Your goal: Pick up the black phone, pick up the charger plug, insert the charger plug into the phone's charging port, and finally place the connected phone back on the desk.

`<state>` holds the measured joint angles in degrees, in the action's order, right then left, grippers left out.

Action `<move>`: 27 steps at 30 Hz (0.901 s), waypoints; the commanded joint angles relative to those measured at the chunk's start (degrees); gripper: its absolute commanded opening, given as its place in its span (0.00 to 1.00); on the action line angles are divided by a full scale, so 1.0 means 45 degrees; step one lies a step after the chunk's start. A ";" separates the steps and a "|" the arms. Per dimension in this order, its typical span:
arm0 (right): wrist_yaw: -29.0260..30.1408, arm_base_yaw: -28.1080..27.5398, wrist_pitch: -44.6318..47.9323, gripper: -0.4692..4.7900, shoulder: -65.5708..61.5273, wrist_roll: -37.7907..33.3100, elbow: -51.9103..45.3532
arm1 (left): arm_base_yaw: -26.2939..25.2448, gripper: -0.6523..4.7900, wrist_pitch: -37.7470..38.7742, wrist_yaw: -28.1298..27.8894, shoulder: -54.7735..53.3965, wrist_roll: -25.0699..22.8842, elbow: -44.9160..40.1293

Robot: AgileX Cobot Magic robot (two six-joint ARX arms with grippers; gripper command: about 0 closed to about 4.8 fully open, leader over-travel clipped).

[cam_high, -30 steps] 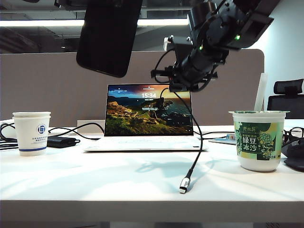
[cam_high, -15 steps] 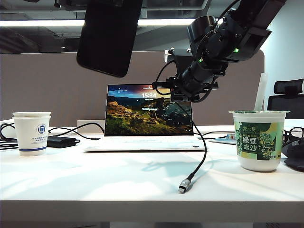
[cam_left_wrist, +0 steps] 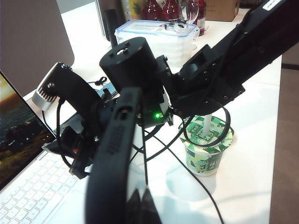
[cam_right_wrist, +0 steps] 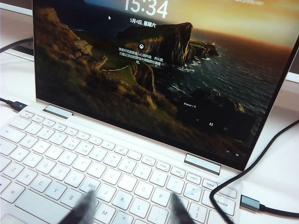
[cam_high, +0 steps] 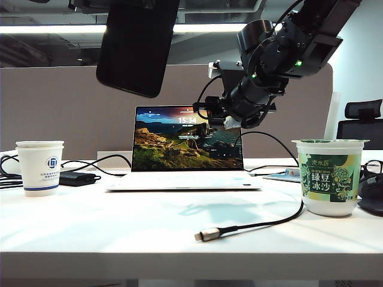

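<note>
Black phone [cam_high: 136, 45] held aloft over the left half of the surface [cam_high: 119, 230], tilted, lower end toward the laptop [cam_high: 187, 146]. In the left wrist view it shows edge-on [cam_left_wrist: 114, 158]. Left gripper [cam_left_wrist: 140, 205] sits at the near end of the phone, fingers closed on the phone's edge.

Right gripper [cam_right_wrist: 128, 207] hangs in the air above the laptop keyboard, right of the phone, fingers [cam_right_wrist: 81, 207] spread apart with nothing between them. In the exterior view its body [cam_high: 230, 110] is in front of the laptop screen's upper right corner.

Charger plug [cam_high: 206, 234] lies flat on the surface near the front edge, about midway along it, silver tip pointing left. Its black cable [cam_high: 281, 218] curves right, loops up beside the green dessert cup [cam_high: 330, 176], and runs back toward the rear.

Paper cup [cam_high: 39, 167] stands near the left edge. Charging port not discernible.
</note>
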<state>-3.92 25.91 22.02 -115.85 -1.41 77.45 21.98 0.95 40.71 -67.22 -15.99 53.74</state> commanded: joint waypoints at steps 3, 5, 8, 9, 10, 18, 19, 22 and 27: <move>-0.0053 0.0010 0.0510 0.49 0.0243 0.0049 0.0078 | 0.0005 0.11 -0.0321 0.0107 0.0107 0.0029 0.0087; -0.0053 0.0010 0.0481 0.49 0.0423 0.0049 0.0131 | 0.0000 0.11 -0.0321 0.0102 0.0107 0.0029 0.0087; -0.0053 0.0010 0.0389 0.48 0.0845 0.0049 0.0131 | 0.0000 0.11 -0.0325 0.0102 0.0107 0.0029 0.0087; -0.0053 0.0010 0.0194 0.48 0.1078 0.0044 0.0131 | 0.0000 0.11 -0.0325 0.0102 0.0107 0.0029 0.0087; -0.0053 0.0010 -0.0053 0.46 0.1307 0.0044 0.0131 | 0.0000 0.11 -0.0325 0.0102 0.0107 0.0029 0.0087; -0.0039 0.0034 -0.4775 0.13 0.4002 -0.0631 0.0131 | -0.0005 0.11 -0.0350 0.0102 0.0126 0.0024 0.0087; 0.0000 0.0039 -0.5353 0.13 0.4352 -0.0797 0.0131 | -0.0005 0.11 -0.0374 0.0102 0.0136 0.0029 0.0087; 0.0155 0.0039 -0.6921 0.13 0.5489 -0.1622 0.0131 | -0.0005 0.11 -0.0520 0.0102 0.0228 0.0029 0.0087; 0.1535 0.0039 -0.8349 0.13 0.7111 -0.3818 0.0131 | -0.0005 0.11 -0.1064 0.0097 0.0393 0.0029 0.0087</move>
<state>-0.16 25.96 -14.22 -85.19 -14.92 77.69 21.96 -0.69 40.71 -66.26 -15.99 53.71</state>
